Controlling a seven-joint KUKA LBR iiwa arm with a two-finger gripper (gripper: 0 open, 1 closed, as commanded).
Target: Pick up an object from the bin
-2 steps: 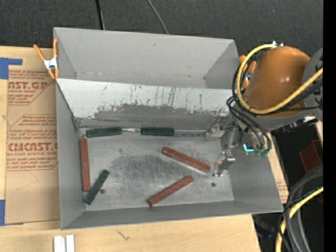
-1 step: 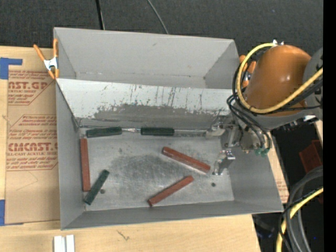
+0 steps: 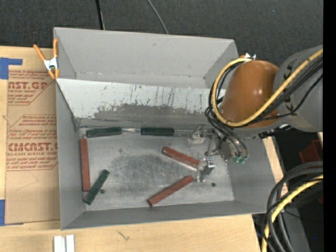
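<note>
Six sticks lie in the bin (image 3: 68, 114), three of each colour.

Three are reddish-brown:
- the left reddish-brown stick (image 3: 84, 164), along the left wall
- the middle reddish-brown stick (image 3: 180, 157), near the centre
- the lower reddish-brown stick (image 3: 170, 190), toward the near wall

Three are dark green:
- the back-left green stick (image 3: 104, 132), by the far wall
- the back-right green stick (image 3: 156, 132), by the far wall
- the corner green stick (image 3: 96, 186), at the lower left

The two by the far wall seem to be separate pieces, since a pale gap shows between them.
</note>
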